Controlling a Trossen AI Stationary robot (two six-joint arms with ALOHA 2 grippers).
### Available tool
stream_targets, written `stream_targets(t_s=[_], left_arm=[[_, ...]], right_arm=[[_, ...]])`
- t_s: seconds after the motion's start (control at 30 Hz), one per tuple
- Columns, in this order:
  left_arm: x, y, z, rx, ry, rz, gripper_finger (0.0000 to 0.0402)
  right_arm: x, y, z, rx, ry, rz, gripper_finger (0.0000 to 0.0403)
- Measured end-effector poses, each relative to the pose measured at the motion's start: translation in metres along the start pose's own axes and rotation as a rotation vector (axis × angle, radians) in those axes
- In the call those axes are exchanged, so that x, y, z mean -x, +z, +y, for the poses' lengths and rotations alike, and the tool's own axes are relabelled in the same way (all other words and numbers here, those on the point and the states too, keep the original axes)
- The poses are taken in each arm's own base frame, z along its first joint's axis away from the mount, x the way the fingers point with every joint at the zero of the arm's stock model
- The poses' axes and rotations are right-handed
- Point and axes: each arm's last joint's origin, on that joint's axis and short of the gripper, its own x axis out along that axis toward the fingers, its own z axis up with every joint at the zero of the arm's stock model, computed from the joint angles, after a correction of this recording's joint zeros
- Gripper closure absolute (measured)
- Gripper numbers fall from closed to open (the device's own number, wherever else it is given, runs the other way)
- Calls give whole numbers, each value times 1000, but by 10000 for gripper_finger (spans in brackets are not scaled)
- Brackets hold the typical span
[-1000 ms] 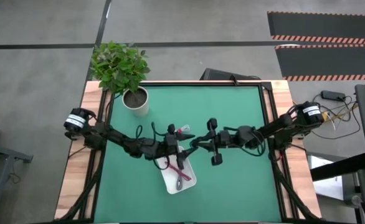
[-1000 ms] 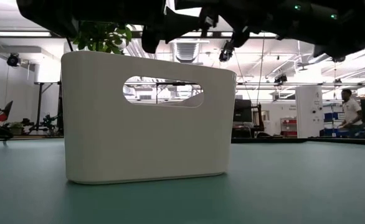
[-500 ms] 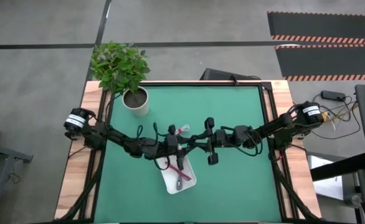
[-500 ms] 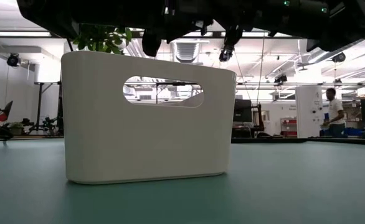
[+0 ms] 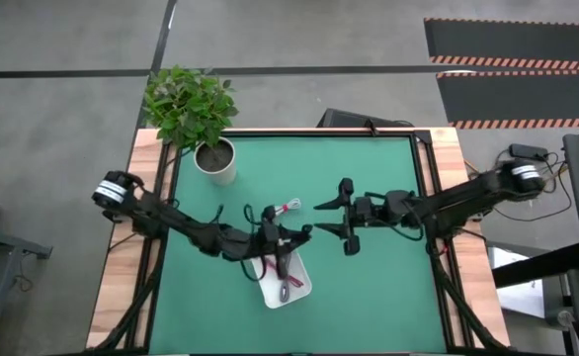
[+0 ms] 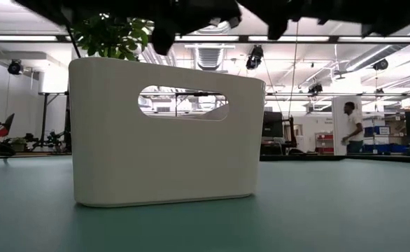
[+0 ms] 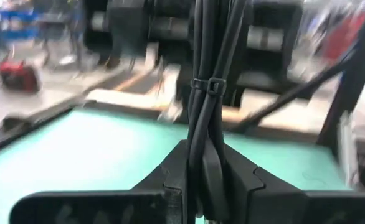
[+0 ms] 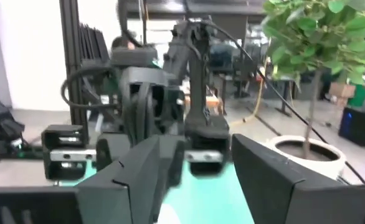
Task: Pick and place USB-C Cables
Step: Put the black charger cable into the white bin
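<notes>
My left gripper [image 5: 294,235] is above the far end of the white tray [image 5: 299,293] and is shut on a black bundled cable [image 7: 205,93] with a tie around it. My right gripper [image 5: 327,206] is open and empty, over the mat to the right of the left gripper; its fingers also show in the right wrist view [image 8: 198,168]. A magenta-red cable [image 5: 279,267] and a grey cable [image 5: 286,291] lie in the tray. A small white and pink bundle [image 5: 288,207] lies on the mat just beyond the tray. My left gripper pinches the black cable bundle between its two fingers at one end of the bundle [image 7: 201,163]. The rest of the bundle stands up from the fingertips, across the fingers, with the tie [image 7: 205,84] about halfway along it. The bundle is clear of the table and the tray.
A potted plant [image 5: 213,158] stands at the far left of the green mat [image 5: 369,287]. In the low view the tray's side with its handle slot [image 6: 182,102] fills the middle. A person [image 6: 350,126] is in the room far behind the table.
My right gripper has drawn back from my left gripper toward the table's right edge. My left gripper has gone a little toward the near edge, over the tray's far end.
</notes>
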Motion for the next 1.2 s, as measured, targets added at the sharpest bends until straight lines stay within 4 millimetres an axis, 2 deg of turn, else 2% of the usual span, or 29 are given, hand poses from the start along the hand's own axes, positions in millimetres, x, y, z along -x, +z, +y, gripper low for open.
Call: stream_targets(t_s=[0.17, 0.33, 0.57, 0.67, 0.87, 1.03, 1.2], left_arm=[[10, 12, -6, -16, 81, 255, 365], [20, 28, -12, 8, 137, 502, 365], [35, 41, -14, 150, 190, 877, 365], [36, 45, -17, 157, 98, 954, 365], [30, 46, -31, -44, -165, 1009, 365], [19, 43, -37, -191, -227, 999, 366], [13, 48, -43, -274, -229, 1065, 366]], right_arm=[[25, 20, -4, 7, -26, 109, 211], [47, 29, -9, 25, -119, 217, 219], [56, 27, -10, 25, -148, 289, 228], [54, 24, -11, 59, -167, 302, 230], [56, 27, -14, 168, -263, 301, 231], [58, 33, -15, 197, -280, 269, 232], [59, 35, -15, 174, -283, 255, 232]])
